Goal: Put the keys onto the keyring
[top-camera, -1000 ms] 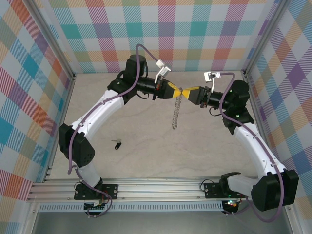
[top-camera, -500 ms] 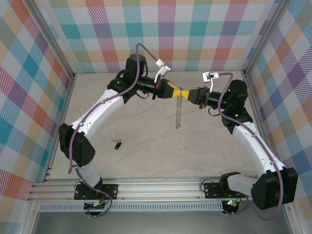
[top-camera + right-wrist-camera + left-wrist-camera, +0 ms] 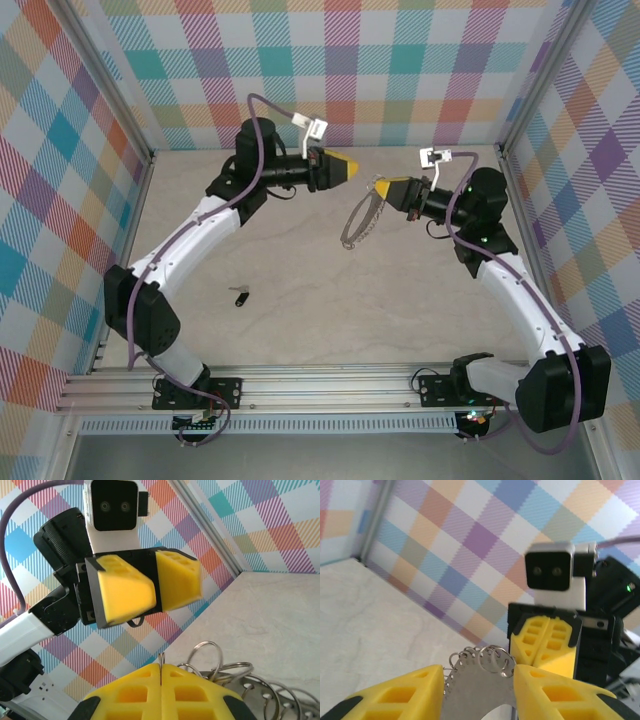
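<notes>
The keyring [image 3: 358, 220], a grey metal plate edged with small wire rings, dangles slanted from my right gripper [image 3: 384, 186], which is shut on one of its rings. In the right wrist view a thin ring is pinched between the closed yellow fingers of that gripper [image 3: 161, 667], and the keyring [image 3: 260, 692] hangs behind them. My left gripper [image 3: 346, 165] stands open a short way to the left of the keyring, apart from it. Past its spread fingers [image 3: 395, 695] I see the keyring [image 3: 480, 690]. A small dark key [image 3: 240, 296] lies on the table, far below both grippers.
Checkered walls close in the beige table [image 3: 300, 330] at the back and on both sides. A metal rail [image 3: 320, 385] with both arm bases runs along the near edge. Open tabletop surrounds the key.
My left gripper has opened, let go of the keyring and drawn back to the left. The keyring now hangs from the right gripper alone and has swung leftward.
</notes>
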